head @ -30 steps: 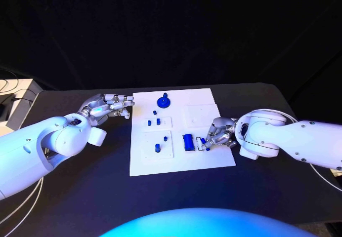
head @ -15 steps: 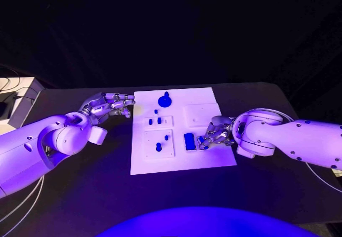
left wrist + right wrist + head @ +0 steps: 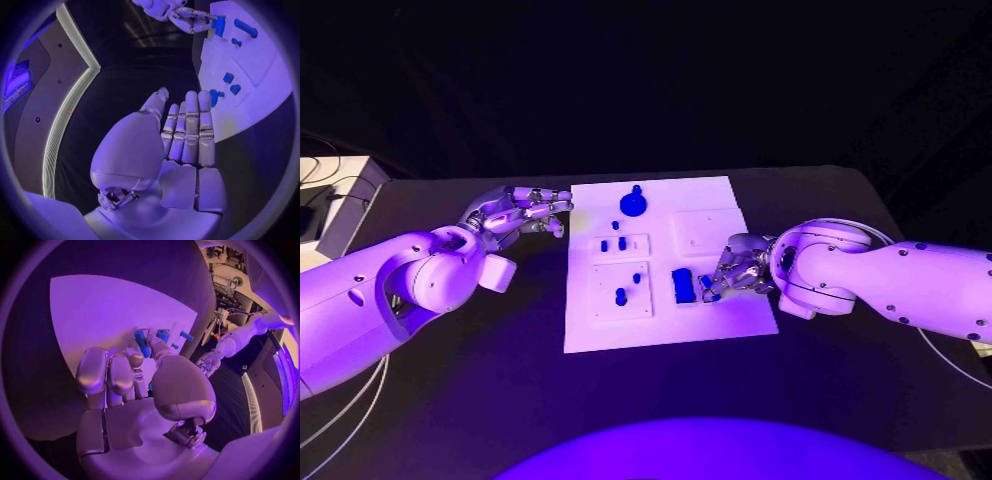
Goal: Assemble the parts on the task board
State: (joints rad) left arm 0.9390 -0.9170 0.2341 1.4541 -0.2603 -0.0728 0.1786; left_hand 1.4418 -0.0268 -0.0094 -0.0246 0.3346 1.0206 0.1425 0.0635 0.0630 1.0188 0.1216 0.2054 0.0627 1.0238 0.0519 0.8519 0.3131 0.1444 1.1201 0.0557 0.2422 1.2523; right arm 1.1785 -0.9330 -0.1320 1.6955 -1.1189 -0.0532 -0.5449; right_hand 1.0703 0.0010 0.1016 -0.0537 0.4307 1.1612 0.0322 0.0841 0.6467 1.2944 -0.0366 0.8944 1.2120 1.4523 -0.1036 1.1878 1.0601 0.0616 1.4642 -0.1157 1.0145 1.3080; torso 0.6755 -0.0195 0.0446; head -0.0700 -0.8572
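The white task board (image 3: 661, 320) lies mid-table. On it are a round blue part with a knob (image 3: 633, 205), several small blue pegs (image 3: 612, 244) in two square plates, and a blue block (image 3: 682, 285) lying flat. My right hand (image 3: 737, 268) hovers low at the board's right side, just right of the block. It pinches a small blue part (image 3: 140, 342) between thumb and fingertips. My left hand (image 3: 524, 212) hangs beside the board's far left edge, fingers straight and together (image 3: 187, 125), holding nothing. The board (image 3: 250, 65) and the right hand (image 3: 187, 17) also show in the left wrist view.
A blank square recess (image 3: 705, 232) sits at the board's right, behind my right hand. The black table (image 3: 473, 360) spreads wide around the board. A pale box (image 3: 332, 195) stands off the table's far left corner.
My right hand has edged slightly left toward the blue block, still pinching the small part. The left hand has stayed put.
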